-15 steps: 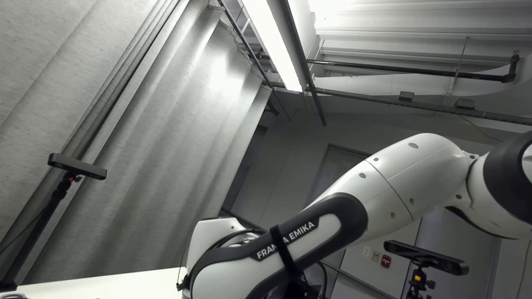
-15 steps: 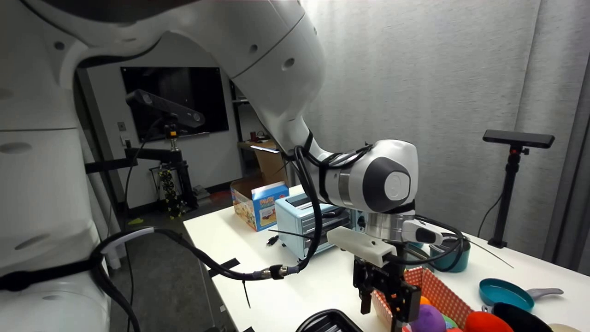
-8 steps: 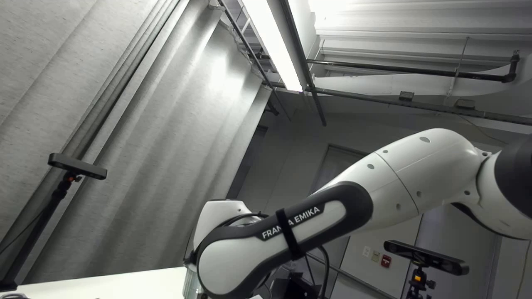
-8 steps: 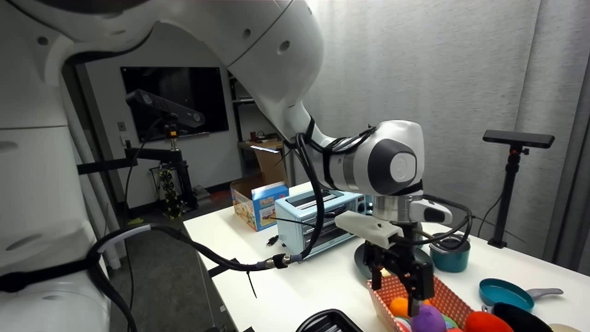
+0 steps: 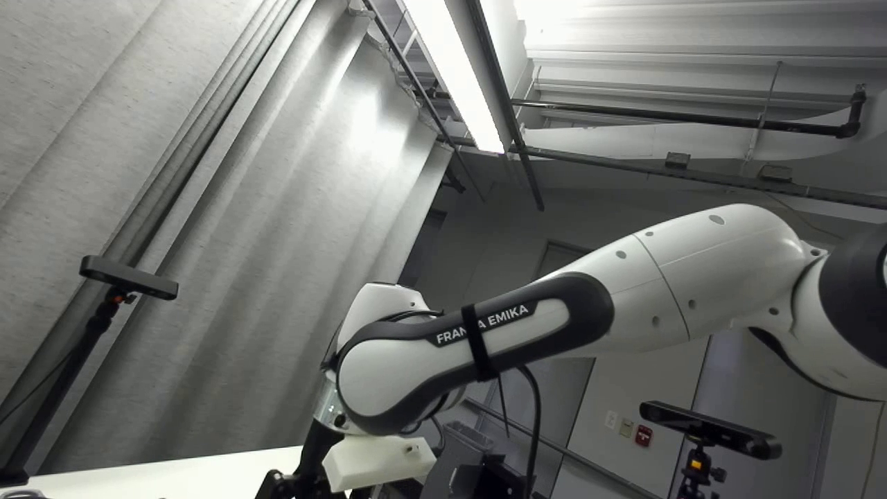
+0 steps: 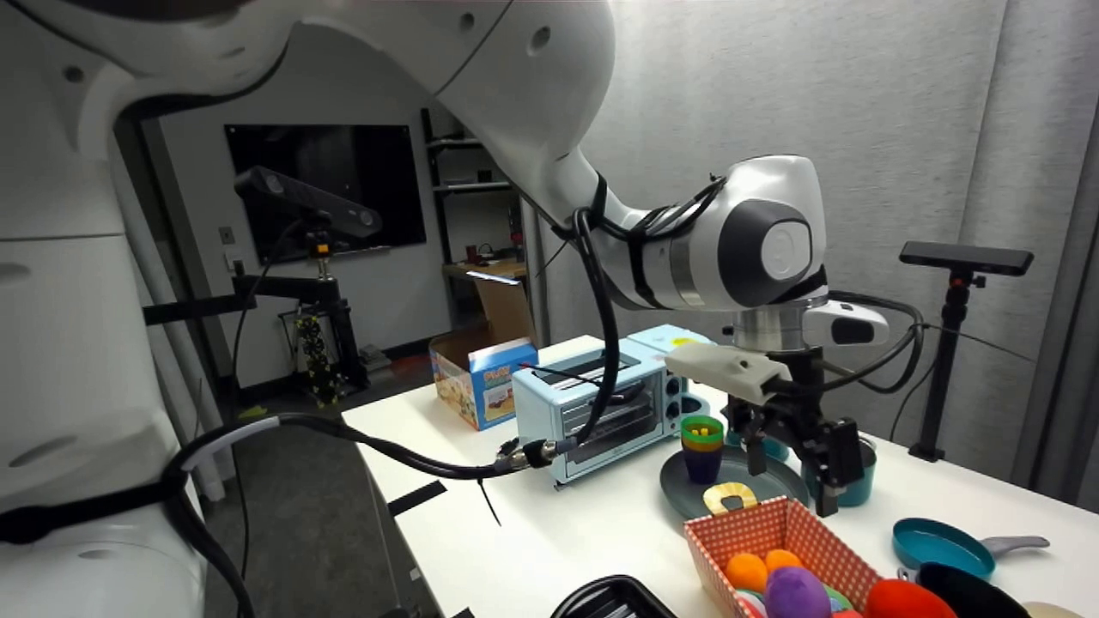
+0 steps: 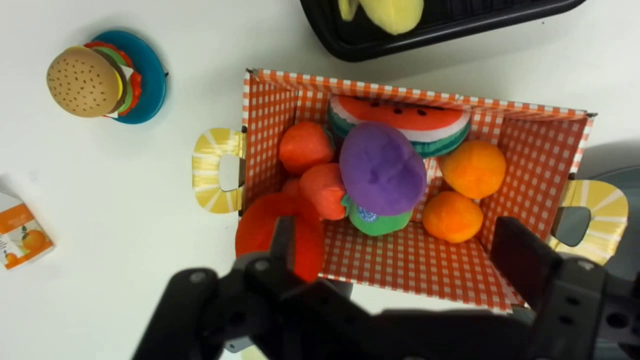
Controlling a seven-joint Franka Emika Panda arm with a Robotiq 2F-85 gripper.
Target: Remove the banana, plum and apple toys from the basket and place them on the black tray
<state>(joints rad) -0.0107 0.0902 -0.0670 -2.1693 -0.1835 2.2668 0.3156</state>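
Note:
My gripper (image 7: 396, 224) stands open over the near side of the red-checked basket (image 7: 425, 260), with nothing held between its fingers. In an exterior view the gripper (image 6: 792, 485) is above the basket's (image 6: 730, 536) far end. The purple plum (image 7: 382, 167) lies on top of the pile inside. A big red toy (image 7: 252, 232) shows partly behind one finger, and a smaller red toy (image 7: 306, 148) sits in the corner; I cannot tell which is the apple. On the black tray (image 7: 450, 38) rests a pale yellow toy (image 7: 392, 12), apparently the banana, cut off by the frame edge.
Two orange toys (image 7: 474, 169) and a watermelon slice (image 7: 440, 131) share the basket. Around it are a toy burger (image 7: 85, 82), a juice carton (image 7: 22, 235), a grey plate (image 6: 674, 482) bearing cups, a teal pot (image 6: 859, 489), a blue pan (image 6: 943, 548) and a toaster oven (image 6: 541, 421).
The gripper has risen and shifted from beside the black tray, past the basket's front, toward its far end, uncovering the toys in the basket. The toys in the basket look unmoved.

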